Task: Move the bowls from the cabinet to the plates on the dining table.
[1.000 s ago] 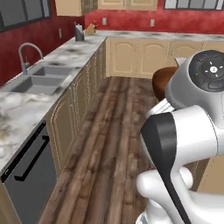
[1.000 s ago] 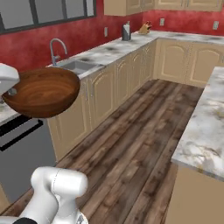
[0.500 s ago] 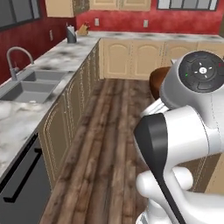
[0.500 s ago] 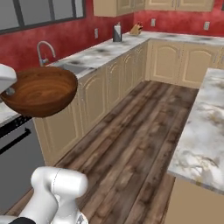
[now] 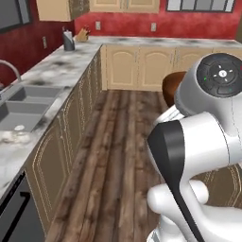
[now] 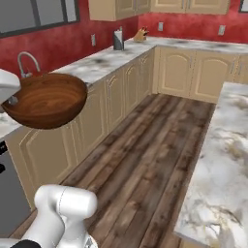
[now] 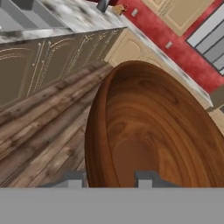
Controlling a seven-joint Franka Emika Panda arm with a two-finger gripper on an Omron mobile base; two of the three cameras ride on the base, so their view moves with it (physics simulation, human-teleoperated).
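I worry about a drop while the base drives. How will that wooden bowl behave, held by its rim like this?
The bowl looks rigid, so it should not flex. Its glossy finish suggests it may slip between the fingers, which pinch just one spot on the rim. Hanging out sideways from that pinch, wide and shallow, it could swing or tilt if the base jolts.

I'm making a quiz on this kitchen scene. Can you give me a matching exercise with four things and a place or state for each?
Things:
1. bowl
2. sink
3. knife block
4. gripper

Places or states:
A. set into the counter, under a curved tap
B. far corner of the counter, by the red wall
C. shut on the rim
D. carried above the wood floor

Pairs: 1-D, 2-A, 3-B, 4-C
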